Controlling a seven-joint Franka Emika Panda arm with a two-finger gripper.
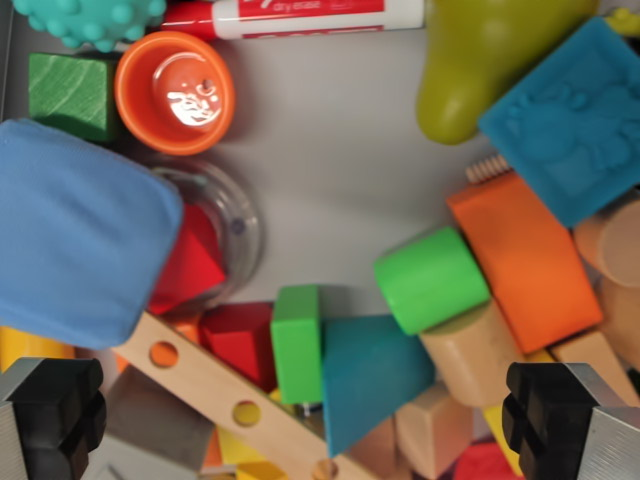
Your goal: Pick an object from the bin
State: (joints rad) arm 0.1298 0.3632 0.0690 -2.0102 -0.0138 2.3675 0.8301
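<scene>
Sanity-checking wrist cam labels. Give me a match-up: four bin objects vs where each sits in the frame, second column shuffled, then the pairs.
Objects:
1. shiny orange plastic cup
2. bright green cylinder block
3. soft blue cloth bag
4. teal foam square with embossed pattern

Places:
A. far left, middle height
B. upper right
C. upper left
D. right of centre, leaning on the orange wooden block

Pairs: 1-C, 2-D, 3-A, 4-B
</scene>
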